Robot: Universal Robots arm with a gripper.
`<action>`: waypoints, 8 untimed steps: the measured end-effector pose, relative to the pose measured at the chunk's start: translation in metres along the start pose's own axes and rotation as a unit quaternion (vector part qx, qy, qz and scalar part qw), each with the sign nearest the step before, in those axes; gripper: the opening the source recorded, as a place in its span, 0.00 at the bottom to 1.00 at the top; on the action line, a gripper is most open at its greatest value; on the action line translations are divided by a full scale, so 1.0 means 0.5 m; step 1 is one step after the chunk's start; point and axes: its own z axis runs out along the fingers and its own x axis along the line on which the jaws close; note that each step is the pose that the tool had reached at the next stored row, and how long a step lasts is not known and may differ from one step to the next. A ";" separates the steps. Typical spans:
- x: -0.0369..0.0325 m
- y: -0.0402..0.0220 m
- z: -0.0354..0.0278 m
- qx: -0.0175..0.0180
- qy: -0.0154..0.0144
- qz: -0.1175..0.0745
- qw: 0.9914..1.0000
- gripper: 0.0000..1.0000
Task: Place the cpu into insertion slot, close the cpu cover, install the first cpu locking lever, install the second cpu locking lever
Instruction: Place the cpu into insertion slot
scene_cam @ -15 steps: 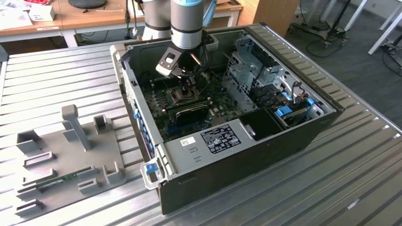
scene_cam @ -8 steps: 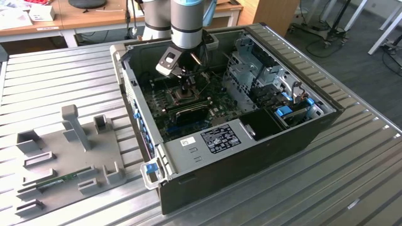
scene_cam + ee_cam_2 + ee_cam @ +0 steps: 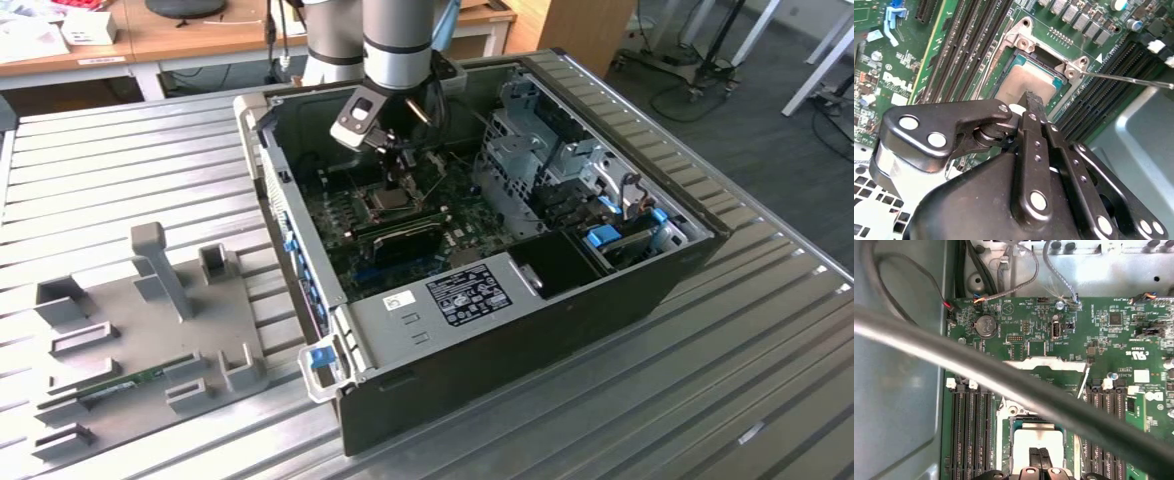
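The cpu (image 3: 1019, 85), a flat square chip with a silver-grey top, lies inside the insertion slot (image 3: 1026, 40) of the green motherboard. In the first wrist view, the cpu (image 3: 1041, 437) sits in the dark-framed insertion slot (image 3: 1015, 425). My gripper (image 3: 1034, 100) is shut, its two black fingertips pressed together and resting on the chip's top with nothing between them. The cpu cover (image 3: 1046, 363) stands raised, edge-on, beyond the slot. A thin locking lever (image 3: 1126, 80) sticks out from one corner of the slot. In the exterior view, my gripper (image 3: 391, 185) reaches down into the open computer case over the cpu (image 3: 390, 204).
Long black memory slots (image 3: 971, 45) flank the insertion slot on both sides. A thick grey cable (image 3: 1004, 375) crosses close in front of the first wrist camera. The case walls (image 3: 287, 230) and a metal drive cage (image 3: 534, 150) hem in the arm. A grey fixture plate (image 3: 134, 330) lies on the table at the exterior view's left.
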 end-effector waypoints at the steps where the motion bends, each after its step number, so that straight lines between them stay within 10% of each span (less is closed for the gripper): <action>1: 0.000 0.000 -0.003 0.000 0.000 0.000 1.000 0.10; 8: 0.000 0.000 -0.007 0.000 0.000 0.000 1.000 0.10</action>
